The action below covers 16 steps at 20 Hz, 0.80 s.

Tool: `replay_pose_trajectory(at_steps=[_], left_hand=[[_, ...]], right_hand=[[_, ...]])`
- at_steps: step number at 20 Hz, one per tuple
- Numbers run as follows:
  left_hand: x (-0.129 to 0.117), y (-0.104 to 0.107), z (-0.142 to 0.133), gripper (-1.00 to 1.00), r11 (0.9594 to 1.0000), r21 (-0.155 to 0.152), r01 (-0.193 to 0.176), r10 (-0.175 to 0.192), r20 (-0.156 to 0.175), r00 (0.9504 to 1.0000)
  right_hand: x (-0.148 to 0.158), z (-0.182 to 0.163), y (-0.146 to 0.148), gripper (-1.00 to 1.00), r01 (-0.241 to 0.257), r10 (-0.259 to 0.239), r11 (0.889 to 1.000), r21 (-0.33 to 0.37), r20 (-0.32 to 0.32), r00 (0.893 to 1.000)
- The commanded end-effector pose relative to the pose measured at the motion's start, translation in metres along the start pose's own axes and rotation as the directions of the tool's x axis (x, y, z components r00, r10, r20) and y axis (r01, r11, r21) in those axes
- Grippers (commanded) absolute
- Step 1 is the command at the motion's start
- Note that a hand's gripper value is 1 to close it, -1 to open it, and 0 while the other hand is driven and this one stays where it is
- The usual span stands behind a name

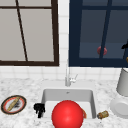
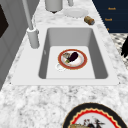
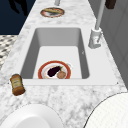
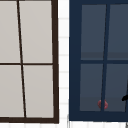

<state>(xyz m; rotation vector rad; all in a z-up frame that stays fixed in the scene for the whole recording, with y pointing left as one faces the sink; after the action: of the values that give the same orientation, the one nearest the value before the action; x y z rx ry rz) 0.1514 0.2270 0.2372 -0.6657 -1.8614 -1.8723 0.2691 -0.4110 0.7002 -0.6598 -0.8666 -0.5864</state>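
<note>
My left hand (image 1: 39, 109) floats over the counter by the sink's (image 1: 45, 93) front left corner, fingers hanging loosely down and holding nothing. It also shows at the far front in the right side view as the left hand (image 3: 18, 6), and at the right edge of the left side view as the left hand (image 2: 124, 47). My right hand (image 1: 125, 46) is a dark sliver high at the right edge, in front of the blue cabinet (image 1: 75, 32); the right hand (image 4: 125, 98) is there in the upper view too. A red-rimmed plate (image 2: 72, 59) with an aubergine lies in the sink. A big red ball (image 1: 67, 115) is in front of the sink.
A dark-rimmed plate of food (image 1: 13, 104) lies on the left counter. On the right are a brown bottle (image 1: 103, 114) on its side, a white plate (image 1: 120, 107) and a grey canister (image 1: 123, 82). The faucet (image 1: 67, 77) stands behind the sink. A red knob (image 1: 102, 50) shows behind the cabinet glass.
</note>
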Motion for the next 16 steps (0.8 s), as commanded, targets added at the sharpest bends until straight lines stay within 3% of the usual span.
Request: replay_pose_trajectory(at_steps=[1,5,11,16], left_hand=[[0.000,0.000,0.000,0.00,1.0000,0.000,0.000,0.000,0.000,1.0000],[0.000,0.000,0.000,0.00,1.0000,0.000,0.000,0.000,0.000,1.0000],[0.000,0.000,0.000,0.00,1.0000,0.000,0.000,0.000,0.000,1.0000],[0.000,0.000,0.000,0.00,1.0000,0.000,0.000,0.000,0.000,1.0000]], right_hand=[[0.003,-0.024,0.013,1.00,0.041,-0.043,0.998,0.044,0.035,0.998],[0.009,-0.042,-0.001,1.00,0.096,-0.096,0.995,-0.003,0.005,0.995],[0.010,-0.047,-0.012,1.00,0.109,-0.109,0.994,-0.013,-0.007,0.994],[-0.025,-0.010,-0.026,1.00,0.131,-0.128,0.986,-0.101,0.031,0.991]])
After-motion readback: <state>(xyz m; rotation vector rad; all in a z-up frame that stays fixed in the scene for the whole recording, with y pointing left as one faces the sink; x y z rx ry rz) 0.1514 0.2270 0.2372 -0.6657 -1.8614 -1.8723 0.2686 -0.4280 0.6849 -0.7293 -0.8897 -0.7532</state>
